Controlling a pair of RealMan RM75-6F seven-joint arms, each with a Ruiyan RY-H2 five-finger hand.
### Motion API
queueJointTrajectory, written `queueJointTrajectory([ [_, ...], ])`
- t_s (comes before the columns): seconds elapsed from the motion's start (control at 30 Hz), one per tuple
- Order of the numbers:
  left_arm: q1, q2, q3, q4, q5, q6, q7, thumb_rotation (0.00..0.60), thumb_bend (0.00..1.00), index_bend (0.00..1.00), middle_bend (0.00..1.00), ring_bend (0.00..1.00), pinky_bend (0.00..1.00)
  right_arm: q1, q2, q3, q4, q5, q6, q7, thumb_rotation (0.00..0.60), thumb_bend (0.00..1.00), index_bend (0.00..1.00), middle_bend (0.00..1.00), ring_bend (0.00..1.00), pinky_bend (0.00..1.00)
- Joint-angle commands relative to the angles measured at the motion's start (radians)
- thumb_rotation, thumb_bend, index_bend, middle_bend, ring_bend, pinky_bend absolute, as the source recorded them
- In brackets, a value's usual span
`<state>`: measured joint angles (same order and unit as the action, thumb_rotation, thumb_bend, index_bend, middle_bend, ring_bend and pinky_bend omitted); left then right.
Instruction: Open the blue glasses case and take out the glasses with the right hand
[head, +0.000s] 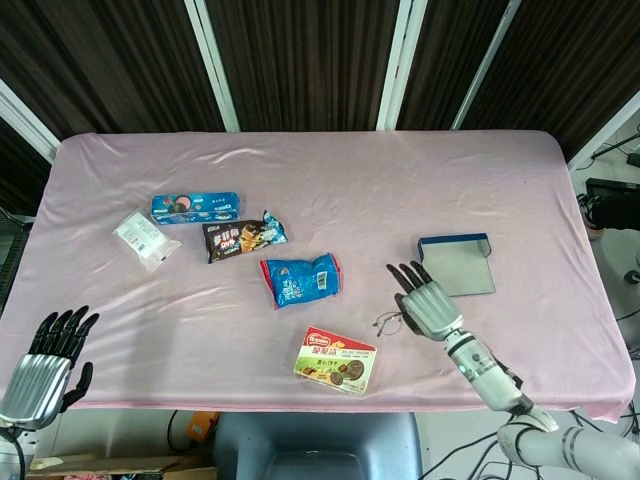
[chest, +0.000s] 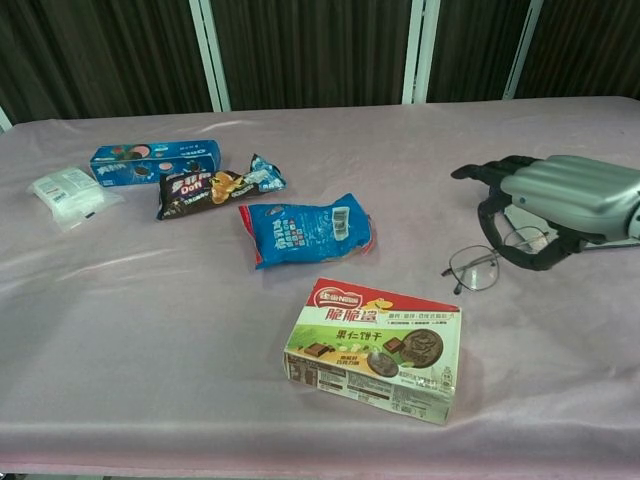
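The blue glasses case lies open on the pink tablecloth at the right, its pale grey inside showing. My right hand hovers just to its front left and holds the thin-rimmed glasses by one side. In the chest view the right hand has its thumb curled under the glasses, which hang a little above the cloth, lenses to the left. The hand hides most of the case there. My left hand stays off the table's front left corner with fingers spread and nothing in it.
A red-and-green biscuit box sits near the front edge, close to the left of the glasses. Further left lie a blue snack bag, a dark snack bag, a blue cookie box and a white packet.
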<state>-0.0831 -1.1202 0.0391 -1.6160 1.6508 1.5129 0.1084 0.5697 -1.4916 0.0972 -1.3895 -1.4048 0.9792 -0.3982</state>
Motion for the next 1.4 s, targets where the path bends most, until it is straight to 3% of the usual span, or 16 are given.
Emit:
queueJointTrajectory([
  [0.03,0.0,0.002,-0.002,0.001,-0.003,0.0,-0.005,0.6,0.53,0.0,0.0,0.0,0.0,0.055,-0.093,0.067,0.004,0.095,-0.016,-0.119,0.6,0.63,0.74,0.04,0.0,0.0],
  [0.2,0.0,0.007,-0.002,0.005,-0.004,0.001,-0.018,0.6,0.53,0.0,0.0,0.0,0.0,0.112,-0.215,0.114,0.06,0.202,-0.029,-0.245,0.6,0.63,0.73,0.04,0.0,0.0],
  [0.43,0.0,0.011,-0.001,0.009,-0.001,0.001,-0.033,0.6,0.53,0.0,0.0,0.0,0.0,0.16,-0.331,0.116,0.133,0.269,-0.031,-0.323,0.6,0.63,0.65,0.04,0.0,0.0],
  [0.63,0.001,0.012,0.0,0.011,0.0,0.003,-0.037,0.6,0.53,0.0,0.0,0.0,0.0,0.164,-0.335,0.098,0.114,0.288,-0.023,-0.346,0.6,0.63,0.34,0.03,0.0,0.0],
  [0.73,0.001,0.012,0.001,0.011,0.001,0.003,-0.037,0.6,0.53,0.0,0.0,0.0,0.0,0.151,-0.289,0.087,0.054,0.3,-0.009,-0.365,0.6,0.59,0.24,0.0,0.0,0.0],
  [0.8,0.002,0.013,0.001,0.01,0.002,0.006,-0.038,0.6,0.53,0.0,0.0,0.0,0.0,0.131,-0.234,0.077,-0.018,0.291,0.012,-0.351,0.6,0.58,0.23,0.0,0.0,0.0],
  [0.93,0.007,0.014,0.001,0.01,0.004,0.015,-0.04,0.6,0.53,0.0,0.0,0.0,0.0,0.051,-0.091,0.022,-0.176,0.164,0.128,-0.263,0.6,0.56,0.22,0.0,0.0,0.0],
  [1.0,0.009,0.013,0.001,0.011,0.005,0.019,-0.041,0.6,0.53,0.0,0.0,0.0,0.0,-0.024,0.025,-0.044,-0.276,0.081,0.224,-0.236,0.6,0.52,0.21,0.0,0.0,0.0],
  [1.17,0.011,0.011,0.001,0.009,0.009,0.023,-0.033,0.6,0.53,0.0,0.0,0.0,0.0,-0.204,0.29,-0.204,-0.453,-0.008,0.412,-0.264,0.6,0.42,0.09,0.0,0.0,0.0],
  [1.27,0.013,0.009,0.004,0.009,0.017,0.028,-0.027,0.6,0.53,0.0,0.0,0.0,0.0,-0.33,0.362,-0.275,-0.406,-0.098,0.569,-0.14,0.6,0.42,0.05,0.0,0.0,0.0],
  [1.4,0.016,0.005,0.005,0.009,0.021,0.032,-0.014,0.6,0.53,0.0,0.0,0.0,0.0,-0.47,0.355,-0.305,-0.246,-0.148,0.732,0.077,0.6,0.42,0.06,0.0,0.0,0.0],
])
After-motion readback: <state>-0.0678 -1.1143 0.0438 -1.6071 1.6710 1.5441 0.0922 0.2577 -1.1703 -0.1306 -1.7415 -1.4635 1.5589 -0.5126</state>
